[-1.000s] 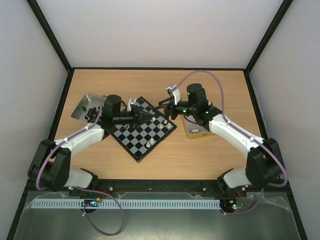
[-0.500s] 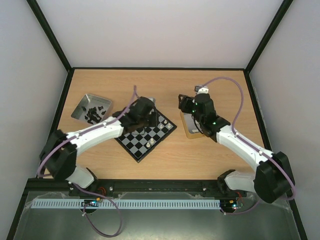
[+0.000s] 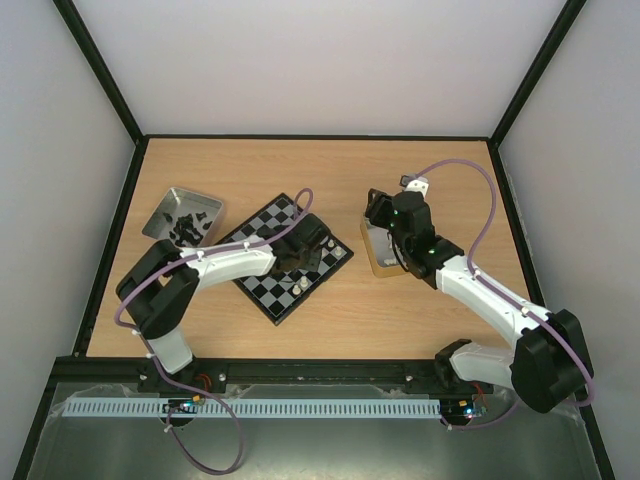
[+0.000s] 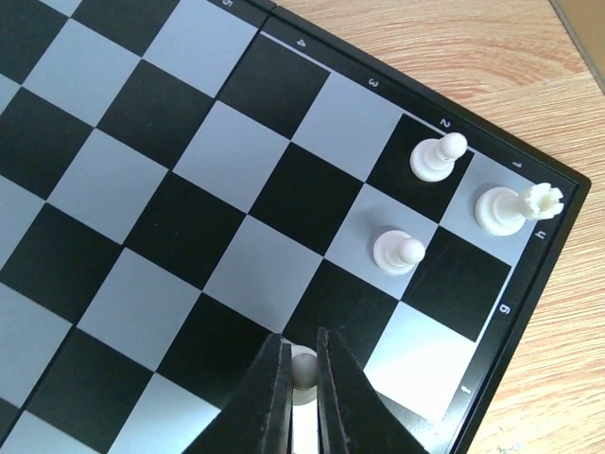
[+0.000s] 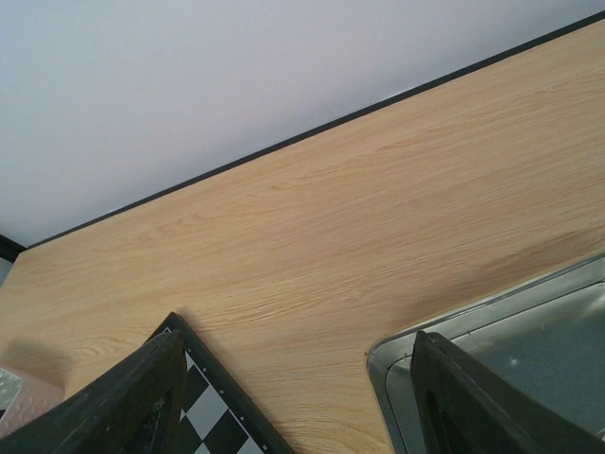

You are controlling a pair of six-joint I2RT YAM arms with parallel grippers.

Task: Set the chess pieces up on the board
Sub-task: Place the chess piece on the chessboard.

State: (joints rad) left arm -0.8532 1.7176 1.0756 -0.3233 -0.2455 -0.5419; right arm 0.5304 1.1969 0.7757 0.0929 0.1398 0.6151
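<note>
Five white chess pieces (image 4: 397, 252) stand on the board (image 4: 189, 161), three bunched at one corner: a rook (image 4: 510, 206) on the corner square and two pawns (image 4: 437, 156) on squares just beside it. Your left gripper (image 4: 302, 339) is closed on a sixth white piece (image 4: 302, 369) and holds it low over a square close to that cluster; you cannot tell whether it touches the board. Your right gripper (image 5: 298, 340) is open and holds nothing, hovering over the tabletop (image 5: 312, 218) between the board's corner and a metal tray (image 5: 492, 326). Judged from this, you are early in the job: most squares are bare, and a heap of dark pieces (image 3: 186, 226) waits in another tray (image 3: 172, 200) to the left of the board.
</note>
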